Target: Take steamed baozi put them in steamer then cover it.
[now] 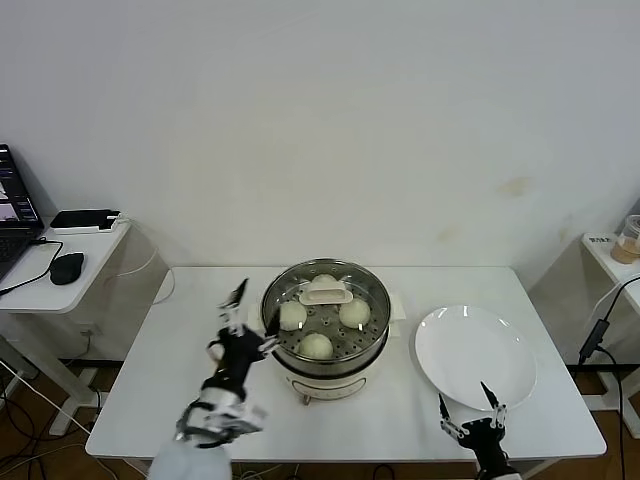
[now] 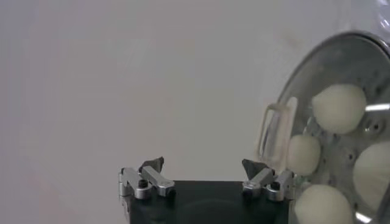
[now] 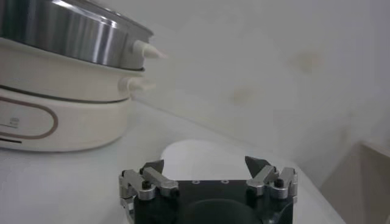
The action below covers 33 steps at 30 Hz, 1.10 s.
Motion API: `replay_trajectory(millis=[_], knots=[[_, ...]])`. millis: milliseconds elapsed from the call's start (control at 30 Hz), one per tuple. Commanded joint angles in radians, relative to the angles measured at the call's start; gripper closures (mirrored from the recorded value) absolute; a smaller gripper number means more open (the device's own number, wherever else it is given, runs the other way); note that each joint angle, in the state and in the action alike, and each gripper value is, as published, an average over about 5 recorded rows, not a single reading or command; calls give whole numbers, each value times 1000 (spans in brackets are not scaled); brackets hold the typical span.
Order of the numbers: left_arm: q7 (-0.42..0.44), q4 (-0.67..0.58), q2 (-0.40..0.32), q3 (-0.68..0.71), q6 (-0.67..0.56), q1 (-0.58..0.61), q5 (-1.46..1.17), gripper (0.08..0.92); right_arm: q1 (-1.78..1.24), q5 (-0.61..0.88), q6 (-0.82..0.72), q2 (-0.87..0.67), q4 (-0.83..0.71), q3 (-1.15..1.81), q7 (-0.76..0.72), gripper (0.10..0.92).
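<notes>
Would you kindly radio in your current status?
Left tool open, beside steamer. Right tool open, near plate. Baozi in steamer, cover on. Nothing in the way.

Fourth baozi (image 1: 322,281) mostly hidden behind cover (image 1: 325,303) handle in head view. Steamer (image 2: 341,128) cut off by left wrist picture's edge, and again at right wrist picture's edge. Right gripper (image 1: 469,407) arm cut off at head view's bottom edge. Laptop (image 1: 12,215) cropped at left edge.

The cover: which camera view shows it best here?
Head view: the cover sits on the steamer, handle and baozi visible through the glass. The left wrist view shows part of it; the right wrist view only its rim edge-on.
</notes>
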Motion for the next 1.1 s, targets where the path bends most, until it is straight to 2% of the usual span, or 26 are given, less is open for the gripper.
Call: replay_trajectory(millis=[33,367,767,1100], knots=[[-172,-15,-47,-358,-283,341,-986,177,-67,130,-36,-57,62,-23,-27,203],[-150,27,-108,-325,-352,445,-961,177,-166,384,-72,-227,142,-48,-43,203],[-127,47,-121,-339,-351,511,-933,177,-204,411,-78,-263,169,-56,-13,203],[-112,44,-117,-354,-350,513,-907,177,-208,396,-115,-262,176,-80,27,203]])
